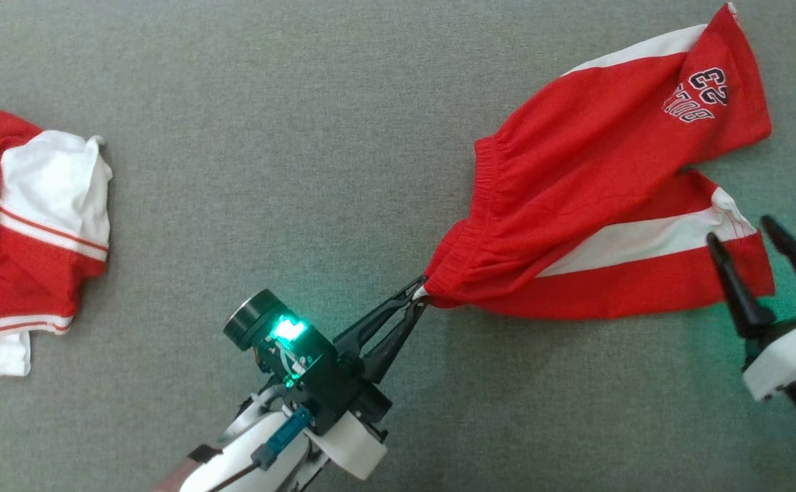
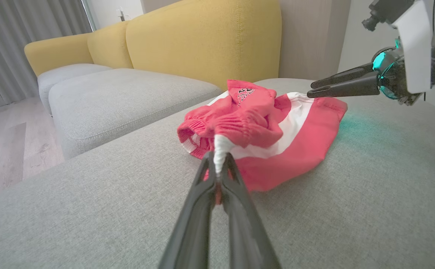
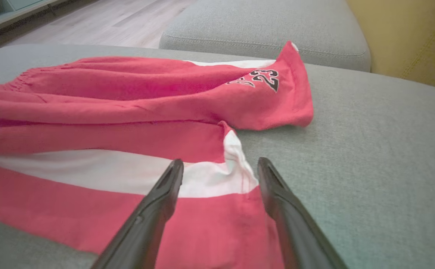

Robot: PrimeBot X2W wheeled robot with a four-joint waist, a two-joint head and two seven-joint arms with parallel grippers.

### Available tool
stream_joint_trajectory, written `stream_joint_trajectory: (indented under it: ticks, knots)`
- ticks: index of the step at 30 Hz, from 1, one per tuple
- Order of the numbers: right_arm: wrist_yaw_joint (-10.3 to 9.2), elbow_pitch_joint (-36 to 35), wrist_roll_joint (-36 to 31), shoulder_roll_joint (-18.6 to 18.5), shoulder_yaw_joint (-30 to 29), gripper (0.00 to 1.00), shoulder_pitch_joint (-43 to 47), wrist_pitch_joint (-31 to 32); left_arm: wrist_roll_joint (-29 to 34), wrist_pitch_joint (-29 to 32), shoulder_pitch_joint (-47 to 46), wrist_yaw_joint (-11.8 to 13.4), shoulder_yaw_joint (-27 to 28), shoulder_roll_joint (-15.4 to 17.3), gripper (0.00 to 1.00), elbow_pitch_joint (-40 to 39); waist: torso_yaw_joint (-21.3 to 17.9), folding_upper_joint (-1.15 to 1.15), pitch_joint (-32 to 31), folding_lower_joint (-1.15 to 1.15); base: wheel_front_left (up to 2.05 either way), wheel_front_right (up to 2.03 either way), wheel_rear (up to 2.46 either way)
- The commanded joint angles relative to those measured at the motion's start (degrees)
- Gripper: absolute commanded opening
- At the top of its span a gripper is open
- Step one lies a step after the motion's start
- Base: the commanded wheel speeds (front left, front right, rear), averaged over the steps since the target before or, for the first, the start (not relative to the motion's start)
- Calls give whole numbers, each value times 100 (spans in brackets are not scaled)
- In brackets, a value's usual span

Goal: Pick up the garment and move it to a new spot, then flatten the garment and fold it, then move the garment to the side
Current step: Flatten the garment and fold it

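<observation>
- The red shorts (image 1: 596,205) lie on the grey sofa cushion (image 1: 302,137), well apart from the other red-and-white garment (image 1: 35,232) and on the robot's right of it.
- The left hand (image 1: 422,292) sits between that other garment and the shorts. Its fingers are pressed together on the white corner at the near end of the waistband (image 1: 490,184), so it is gripping the shorts there.
- The right hand (image 1: 739,231) is at the end of the shorts farthest from the other garment. Its fingers stand wide apart, one on each side of the white stripe at the hem (image 1: 756,263) of the nearer leg, and clamp nothing. I cannot tell whether the tips touch the cloth or hover just over it.
- The long axis of the shorts runs away from the other garment, from the pinched corner to that hem, so each hand is at one end of the nearer edge.
- The waistband is gathered toward the pinched corner. The leg with the printed number (image 1: 702,96) splays off on the side away from the robot, out of line with the nearer leg.
- Judgement: flattening is the step in hand. The right hand is the nearer one to the hem and is already aligned to close on it. With both ends held, pulling them apart along that axis would probably draw the nearer edge taut.
- Risk: the splayed leg is held by neither hand, so it may stay creased or fold under.
</observation>
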Motion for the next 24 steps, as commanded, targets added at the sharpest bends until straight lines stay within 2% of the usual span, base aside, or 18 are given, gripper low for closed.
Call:
stream_joint_trajectory:
  ticks: [1, 2, 3, 4, 7, 8, 9, 10, 11, 12, 14, 15, 16, 22, 24]
  knots:
    - [-4, -303, -101, -67, -40, 100, 120, 85, 18, -44, 1, -11, 195, 92, 0, -174, 17, 0, 3, 1, 0, 0, 0]
    - [-4, -400, -159, 2, -97, 91, 193, 159, 26, -44, 3, -25, 188, 83, 0, -173, 26, 0, 4, 1, 0, 0, 0]
    - [-4, -478, -202, 51, -128, 74, 258, 232, 32, -44, 2, -41, 182, 74, 0, -172, 39, 0, 8, 1, 0, 0, 0]
    - [-4, -539, -229, 88, -154, 49, 311, 301, 39, -44, -3, -57, 177, 68, 0, -169, 49, 0, 16, 1, 0, 0, 0]
    - [-4, -644, -314, 143, -254, 39, 387, 411, 63, -44, -27, -83, 179, 46, 0, -164, 83, 0, 57, 1, 0, 0, 0]
    - [-4, -658, -341, 152, -282, 29, 398, 431, 71, -44, -33, -87, 184, 41, 0, -164, 93, 0, 69, 1, 0, 0, 0]
    - [-4, -662, -363, 166, -324, 15, 404, 447, 76, -44, -38, -92, 191, 37, 0, -165, 104, 0, 81, 1, 0, 0, 0]
    - [-4, -660, -407, 174, -382, 7, 403, 453, 81, -44, -42, -97, 200, 34, 0, -165, 115, 0, 92, 1, 0, 0, 0]
    - [-4, -667, -453, 171, -421, 8, 403, 456, 88, -44, -46, -102, 206, 30, 0, -164, 126, 0, 101, 1, 0, 0, 0]
    - [-4, -674, -482, 180, -473, 15, 399, 454, 97, -44, -50, -104, 214, 27, 0, -163, 132, 0, 109, 1, 0, 0, 0]
    - [-4, -690, -523, 199, -572, 59, 376, 454, 109, -44, -54, -105, 236, 26, 0, -167, 133, 0, 123, 1, 0, 0, 0]
    - [-4, -697, -545, 201, -598, 86, 368, 462, 115, -44, -54, -105, 247, 25, 0, -171, 132, 0, 130, 1, 0, 0, 0]
    - [-4, -699, -567, 194, -609, 98, 359, 476, 121, -44, -54, -107, 256, 24, 0, -175, 131, 0, 136, 1, 0, 0, 0]
    - [-4, -558, -630, 112, -542, 100, 234, 566, 162, -44, -87, -142, 289, 5, 0, -185, 151, 0, 200, 1, 0, 0, 0]
    - [-4, -482, -620, 75, -481, 86, 161, 573, 175, -44, -102, -155, 298, -3, 0, -186, 164, 0, 228, 1, 0, 0, 0]
